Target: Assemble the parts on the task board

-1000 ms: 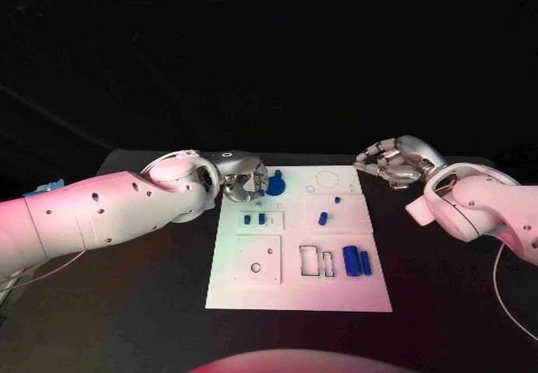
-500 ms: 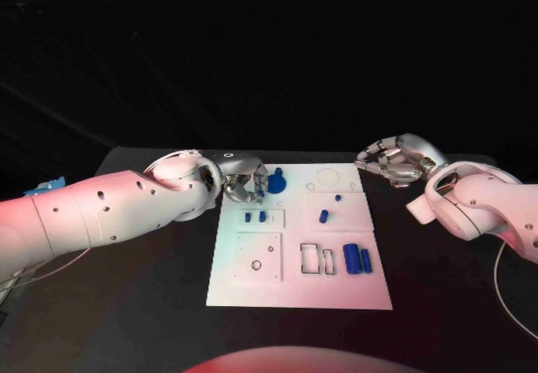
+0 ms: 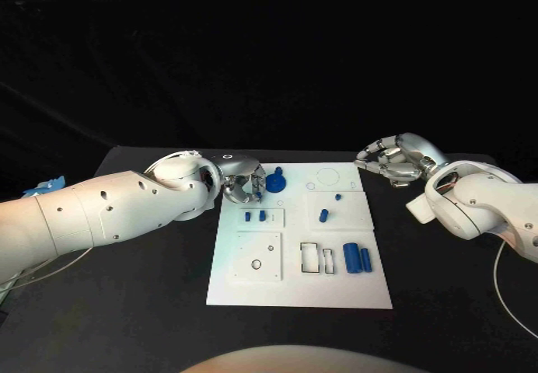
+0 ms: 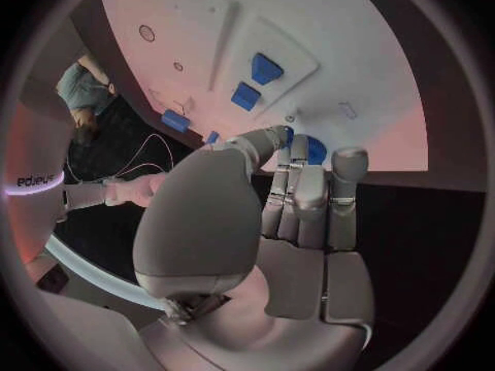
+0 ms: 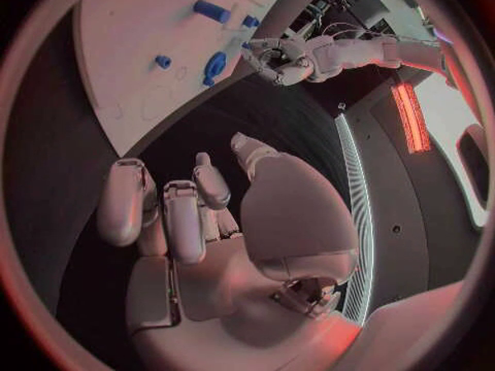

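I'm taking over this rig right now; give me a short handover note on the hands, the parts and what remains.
Left hand: at the task board's far left corner, fingers beside the round blue part; whether it grips it I cannot tell.
Right hand: off the board's far right corner, fingers curled, holding nothing.
Parts: two small blue pieces, a peg pair, two blue cylinders at the near right.
Left: the rectangular slots look unfilled.

Head view: looks down from above at table (image 3: 134, 311), task board (image 3: 301, 241) centred, both arms in frame. Left wrist view: sits close behind left hand (image 4: 294, 198), faces board's far-left corner. Right wrist view: close behind right hand (image 5: 196, 214), faces across board; shares blue parts (image 5: 214, 64) and left hand with head view.
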Robot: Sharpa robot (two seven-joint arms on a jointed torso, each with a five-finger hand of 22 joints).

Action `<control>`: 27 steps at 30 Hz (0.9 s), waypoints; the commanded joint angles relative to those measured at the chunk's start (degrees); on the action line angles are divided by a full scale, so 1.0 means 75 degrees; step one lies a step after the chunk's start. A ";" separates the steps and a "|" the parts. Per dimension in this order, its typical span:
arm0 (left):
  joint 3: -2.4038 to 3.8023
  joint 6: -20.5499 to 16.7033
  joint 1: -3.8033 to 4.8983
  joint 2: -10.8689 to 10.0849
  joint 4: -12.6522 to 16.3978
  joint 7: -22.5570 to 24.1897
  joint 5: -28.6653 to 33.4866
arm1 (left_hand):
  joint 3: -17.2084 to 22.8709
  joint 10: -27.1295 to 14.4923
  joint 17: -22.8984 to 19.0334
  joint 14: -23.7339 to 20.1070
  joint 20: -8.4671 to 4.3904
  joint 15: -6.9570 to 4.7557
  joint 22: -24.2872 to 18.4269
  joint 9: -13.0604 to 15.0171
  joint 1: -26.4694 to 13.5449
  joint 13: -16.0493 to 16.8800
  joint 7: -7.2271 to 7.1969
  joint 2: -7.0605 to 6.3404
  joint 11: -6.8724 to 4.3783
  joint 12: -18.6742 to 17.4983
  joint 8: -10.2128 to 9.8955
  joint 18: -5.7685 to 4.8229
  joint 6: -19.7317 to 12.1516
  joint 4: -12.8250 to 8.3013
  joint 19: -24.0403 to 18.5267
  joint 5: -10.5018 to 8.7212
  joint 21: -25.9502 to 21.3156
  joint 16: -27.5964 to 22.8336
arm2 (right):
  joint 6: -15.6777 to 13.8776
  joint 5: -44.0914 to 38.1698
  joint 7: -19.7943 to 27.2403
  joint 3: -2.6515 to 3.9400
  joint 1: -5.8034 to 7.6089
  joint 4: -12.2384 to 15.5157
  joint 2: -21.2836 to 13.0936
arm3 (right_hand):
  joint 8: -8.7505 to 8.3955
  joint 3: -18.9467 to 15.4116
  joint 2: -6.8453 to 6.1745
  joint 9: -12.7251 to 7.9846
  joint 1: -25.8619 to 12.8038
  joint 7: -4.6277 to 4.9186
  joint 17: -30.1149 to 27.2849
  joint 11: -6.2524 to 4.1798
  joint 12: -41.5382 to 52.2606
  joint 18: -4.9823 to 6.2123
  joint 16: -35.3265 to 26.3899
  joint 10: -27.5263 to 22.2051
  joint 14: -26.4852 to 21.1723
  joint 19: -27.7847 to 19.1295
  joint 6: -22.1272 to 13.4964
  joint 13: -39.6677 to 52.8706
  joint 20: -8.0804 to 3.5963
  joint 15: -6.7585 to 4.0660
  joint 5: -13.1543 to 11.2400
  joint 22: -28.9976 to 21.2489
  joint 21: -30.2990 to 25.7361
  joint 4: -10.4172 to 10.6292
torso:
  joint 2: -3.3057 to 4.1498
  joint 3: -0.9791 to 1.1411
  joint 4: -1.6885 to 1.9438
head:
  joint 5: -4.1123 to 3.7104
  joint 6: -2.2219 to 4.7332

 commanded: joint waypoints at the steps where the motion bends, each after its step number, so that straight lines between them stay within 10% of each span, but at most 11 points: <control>1: 0.0000 0.0168 -0.0005 0.0025 -0.0012 0.0002 0.0023 | -0.0012 0.0050 -0.0005 0.0040 0.0014 -0.0015 0.0006 0.0007 -0.0048 0.0012 0.0011 0.0019 0.0005 -0.0034 0.0023 -0.0124 0.0059 0.0006 0.0063 -0.0032 0.0043 0.0031 | 0.0000 -0.0068 0.0052 0.0002 -0.0004 0.0009 0.0006 | 0.0032 -0.0009 0.0039 -0.0008 0.0039 -0.0007 0.0324 -0.0002 -0.0031 0.0108 -0.0040 -0.0039 0.0362 -0.0038 -0.0047 -0.0011 -0.0006 -0.0043 0.0038 0.0208 -0.0028 0.0044 | 0.0005 0.0000 -0.0003 | 0.0007 -0.0007; 27: -0.0011 0.0394 -0.0010 0.0109 -0.0166 -0.0052 -0.0061 | -0.0004 0.0057 -0.0030 0.0035 0.0009 -0.0017 -0.0041 0.0003 -0.0034 0.0018 0.0011 0.0010 0.0004 -0.0060 0.0004 -0.0113 0.0059 -0.0015 0.0032 -0.0035 0.0016 0.0020 | -0.0038 -0.0070 0.0080 0.0002 -0.0004 0.0021 0.0002 | 0.0062 -0.0009 0.0047 -0.0015 0.0075 -0.0008 0.0324 -0.0003 -0.0026 0.0107 -0.0049 -0.0026 0.0360 -0.0037 -0.0054 -0.0003 -0.0008 -0.0046 0.0037 0.0209 -0.0037 0.0048 | 0.0004 0.0002 -0.0007 | -0.0010 -0.0052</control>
